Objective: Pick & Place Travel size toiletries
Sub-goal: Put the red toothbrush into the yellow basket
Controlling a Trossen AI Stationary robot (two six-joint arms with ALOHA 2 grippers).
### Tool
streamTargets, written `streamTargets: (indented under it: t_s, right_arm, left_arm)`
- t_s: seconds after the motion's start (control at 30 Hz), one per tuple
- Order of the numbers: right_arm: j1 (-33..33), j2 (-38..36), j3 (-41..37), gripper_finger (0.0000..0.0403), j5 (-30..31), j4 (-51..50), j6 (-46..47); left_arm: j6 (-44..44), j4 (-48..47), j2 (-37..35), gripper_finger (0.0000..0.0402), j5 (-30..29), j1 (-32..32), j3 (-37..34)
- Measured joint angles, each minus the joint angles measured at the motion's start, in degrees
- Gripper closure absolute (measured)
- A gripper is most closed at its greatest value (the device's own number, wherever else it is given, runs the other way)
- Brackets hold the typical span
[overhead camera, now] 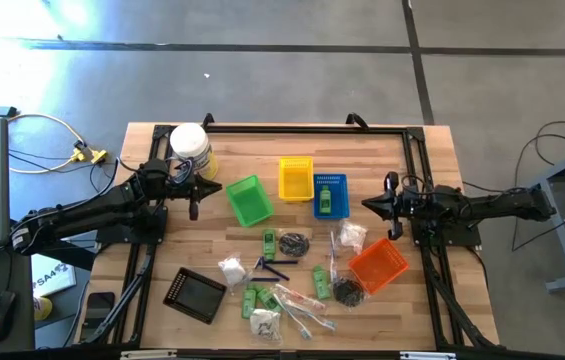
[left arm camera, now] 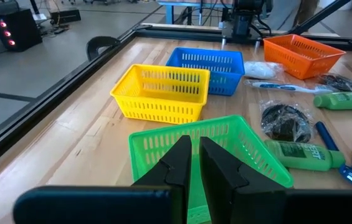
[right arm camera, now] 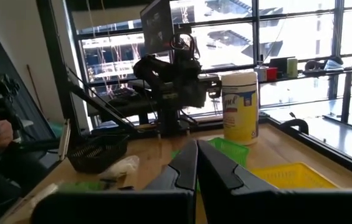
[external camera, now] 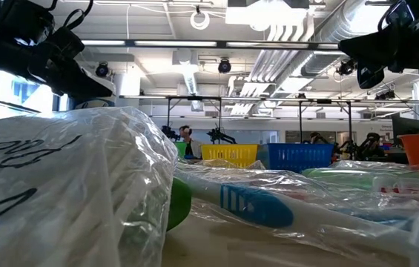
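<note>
high view: toiletries [overhead camera: 292, 285] scattered on wooden tabletop [overhead camera: 422, 165], one green bottle [overhead camera: 326, 204] inside blue basket [overhead camera: 331, 184] | low view: wrapped toothbrush [external camera: 253, 205] up close | left end effector [overhead camera: 193, 207], right end effector [overhead camera: 368, 206]: both clenched, empty | room: open workshop

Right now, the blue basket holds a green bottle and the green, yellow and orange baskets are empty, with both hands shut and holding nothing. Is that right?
Yes. In the high view, the orange basket is visibly empty: clear wrapped items lie beside it. The blue basket does hold a green bottle, the green basket and yellow basket are empty, and the left hand and right hand are shut, holding nothing.
</note>
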Motion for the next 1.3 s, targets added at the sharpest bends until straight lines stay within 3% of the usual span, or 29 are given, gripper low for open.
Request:
streamTargets:
  t_s: [0.2, 0.33, 0.53, 0.7, 1.0, 1.13, 1.3]
  right_arm:
    - [0.00, 0.52, -0.04, 0.0400, 0.17, -0.04, -3.48]
    - [0.00, 0.53, -0.07, 0.0400, 0.04, -0.07, -3.99]
    - [0.00, 0.53, -0.11, 0.0400, 0.10, -0.04, -3.99]
    - [0.00, 0.53, -0.13, 0.0400, 0.20, -0.04, -3.70]
    - [0.00, 0.53, -0.15, 0.0400, 0.20, -0.04, -3.81]
    - [0.00, 0.56, -0.15, 0.0400, 0.16, -0.10, -3.05]
    - [0.00, 0.72, -0.15, 0.0400, 0.02, -0.24, -2.26]
  left_arm:
    - [-5.92, 2.46, 0.01, 0.0371, 0.35, -0.23, 0.40]
    - [-7.11, 2.60, 1.75, 0.0371, 1.51, -4.87, 4.62]
    - [-7.85, 2.64, 8.52, 0.0371, -6.90, -15.16, 14.30]
    - [-8.48, 2.42, 20.77, 0.0371, -12.21, -21.95, 22.96]
    - [-9.99, 1.20, 47.19, 0.0359, -12.09, -31.84, 37.81]
    - [-9.86, -5.09, 59.08, 0.0324, -11.88, -37.90, 47.28]
    - [-11.02, -15.54, 72.38, 0.0246, -12.17, -43.88, 60.53]
